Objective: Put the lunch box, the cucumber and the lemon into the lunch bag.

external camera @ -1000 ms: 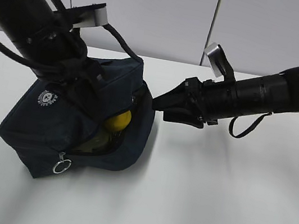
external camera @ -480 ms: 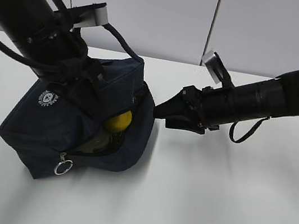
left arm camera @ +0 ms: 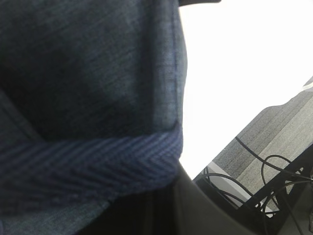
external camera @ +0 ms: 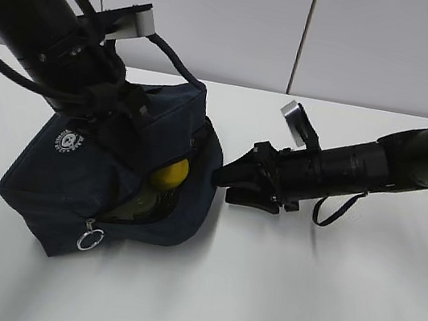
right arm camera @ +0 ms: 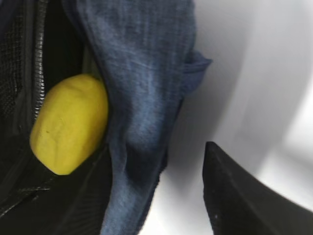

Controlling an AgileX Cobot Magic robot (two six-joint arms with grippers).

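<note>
- Exterior view: the lunch bag (external camera: 104,184) is sitting tilted at the left centre of the frame on the white table (external camera: 297,304), its zippered mouth gaping toward the lower right. The lemon (external camera: 169,173) is showing inside that opening, with a pale greenish edge just below it that I cannot identify with certainty. The silver ring pull (external camera: 88,236) is hanging at the bag's lower front corner, and the round white logo (external camera: 67,141) is facing the camera.
- Exterior view, continued: my left gripper (external camera: 119,117) is pressing into the top of the bag at the upper left, by the handles; my jaws there are closed, pinching the bag's fabric. My right gripper (external camera: 225,180) is reaching in from the right of the frame, its tip standing just beside the bag's right flap, jaws parted and holding nothing.
- Left wrist view: navy fabric and a herringbone strap (left arm camera: 88,164) of the bag are filling the left of the frame; my fingers are not showing clearly.
- Right wrist view: the lemon (right arm camera: 68,122) is lying inside the bag at the left centre, against the navy flap (right arm camera: 142,98). One dark finger (right arm camera: 244,196) is occupying the lower right, clear of the fabric.
</note>
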